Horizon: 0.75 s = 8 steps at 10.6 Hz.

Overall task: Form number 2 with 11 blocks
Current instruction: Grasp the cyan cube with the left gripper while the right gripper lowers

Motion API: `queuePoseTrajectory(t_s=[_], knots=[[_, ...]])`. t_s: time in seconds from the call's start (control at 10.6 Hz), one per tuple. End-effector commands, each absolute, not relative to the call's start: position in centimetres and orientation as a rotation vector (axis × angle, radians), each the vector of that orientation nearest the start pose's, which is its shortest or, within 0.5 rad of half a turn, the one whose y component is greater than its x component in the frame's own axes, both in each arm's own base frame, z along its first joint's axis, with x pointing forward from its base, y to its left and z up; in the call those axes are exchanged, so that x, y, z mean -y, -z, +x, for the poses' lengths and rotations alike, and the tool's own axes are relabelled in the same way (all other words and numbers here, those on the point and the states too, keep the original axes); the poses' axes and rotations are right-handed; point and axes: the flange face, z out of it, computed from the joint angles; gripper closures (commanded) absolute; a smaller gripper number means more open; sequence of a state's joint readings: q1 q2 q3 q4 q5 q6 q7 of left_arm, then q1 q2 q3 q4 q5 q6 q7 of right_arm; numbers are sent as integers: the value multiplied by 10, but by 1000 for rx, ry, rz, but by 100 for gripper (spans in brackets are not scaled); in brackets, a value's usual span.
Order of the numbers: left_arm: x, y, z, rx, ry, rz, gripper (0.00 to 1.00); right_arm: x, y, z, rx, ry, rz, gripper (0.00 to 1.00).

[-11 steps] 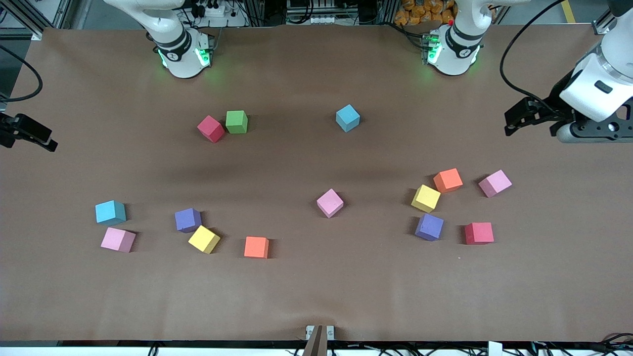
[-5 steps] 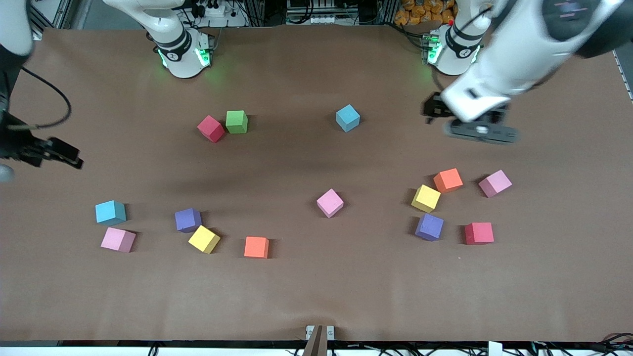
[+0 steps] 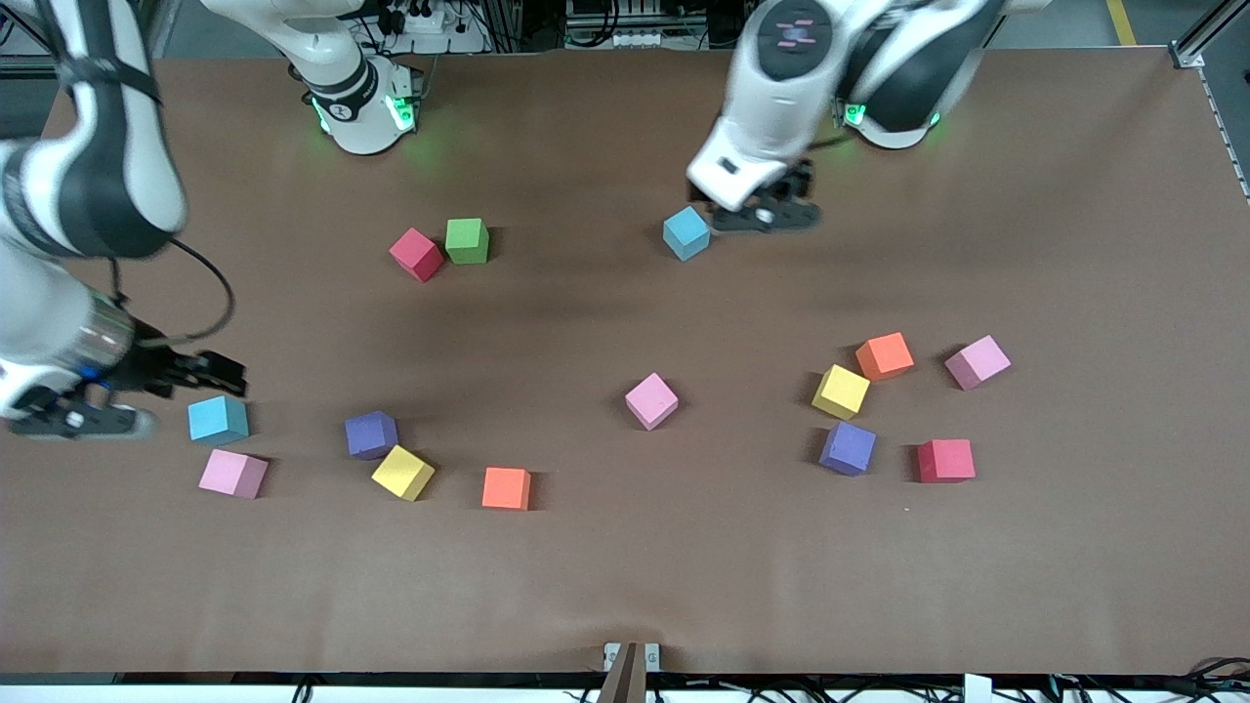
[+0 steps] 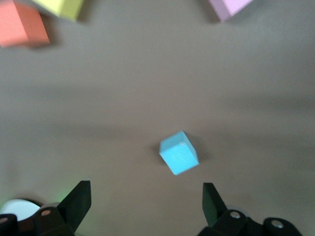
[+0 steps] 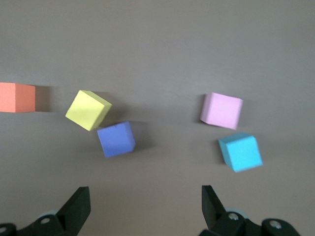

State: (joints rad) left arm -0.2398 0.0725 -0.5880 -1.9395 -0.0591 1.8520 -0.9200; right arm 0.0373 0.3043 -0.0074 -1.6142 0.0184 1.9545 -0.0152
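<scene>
The blocks lie scattered singly on the brown table, and no number 2 shows. My left gripper [image 3: 758,217] hangs open beside a blue block [image 3: 687,233] near the robots' bases; this blue block [image 4: 179,153] sits just ahead of the open left gripper [image 4: 146,196]. My right gripper [image 3: 220,369] hovers open by another blue block [image 3: 218,420] at the right arm's end, with a pink block [image 3: 233,474] next to it. In the right wrist view the right gripper [image 5: 145,201] is empty, with the blue block [image 5: 240,151], pink block [image 5: 221,110], purple block [image 5: 115,139] and yellow block [image 5: 88,109] ahead.
A green cube [image 3: 467,240] touches a red block [image 3: 417,254]. A pink block [image 3: 651,400] stands alone mid-table. Orange [image 3: 885,355], yellow [image 3: 841,392], pink [image 3: 977,361], purple [image 3: 848,448] and red [image 3: 945,460] blocks cluster toward the left arm's end. An orange block [image 3: 506,488] lies nearer the camera.
Both arms have swung in from the table's ends. The left gripper came over beside the blue block near the bases, the right gripper down toward the other blue block. No block moved.
</scene>
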Motion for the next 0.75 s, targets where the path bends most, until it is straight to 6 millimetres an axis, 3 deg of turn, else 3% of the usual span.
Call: queuePoseTrajectory(t_s=[0.0,0.28,0.47,0.66], knots=[[428,-394,335,414,-277,-3028,0,-45,-410,657,232,68,-3096,0],[451,-330,284,638,-283,-3024,0,-65,-350,659,400,-43,-3061,0],[469,-292,268,842,-337,-3010,0,-70,-315,658,421,-66,-3053,0],[465,-275,265,828,-304,-2997,0,-70,-291,657,446,-95,-3045,0]])
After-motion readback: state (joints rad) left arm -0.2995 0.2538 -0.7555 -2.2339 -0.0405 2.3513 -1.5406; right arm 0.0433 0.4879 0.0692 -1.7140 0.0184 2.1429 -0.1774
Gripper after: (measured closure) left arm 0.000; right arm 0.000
